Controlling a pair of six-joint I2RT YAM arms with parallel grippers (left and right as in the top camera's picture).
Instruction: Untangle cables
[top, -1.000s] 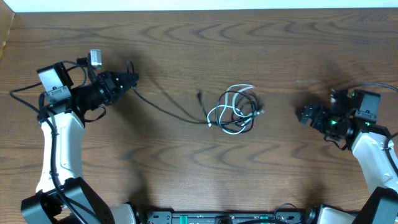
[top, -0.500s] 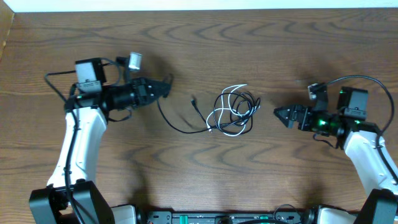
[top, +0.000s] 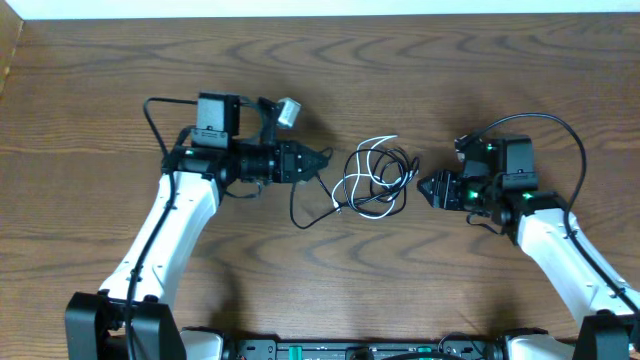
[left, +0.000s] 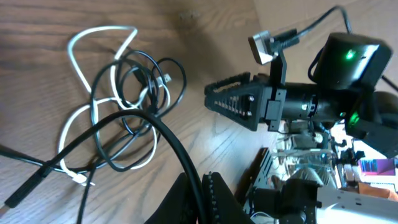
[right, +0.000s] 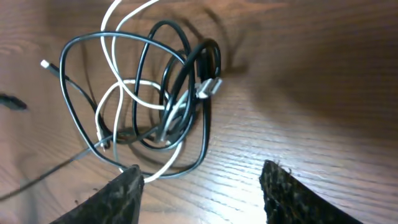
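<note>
The black cable (top: 298, 212) and the white cable (top: 377, 142) lie tangled in small loops at the table's middle. My left gripper (top: 320, 160) is just left of the tangle and is shut on a length of the black cable (left: 168, 134), which sags in a slack loop back to the bundle. The white cable (left: 99, 31) loops through the black coils. My right gripper (top: 425, 188) is open and empty just right of the tangle. In the right wrist view its jaws (right: 202, 177) sit near the loops of black cable (right: 206, 130) and white cable (right: 165, 168).
The wooden table (top: 480, 80) stretches all round the bundle. The right arm (left: 292, 99) shows beyond the tangle in the left wrist view. A light strip runs along the table's far edge (top: 320, 8).
My left gripper has moved right toward the tangle with the black cable in it, so that cable now sags in a loop. My right gripper has moved left, close to the bundle.
</note>
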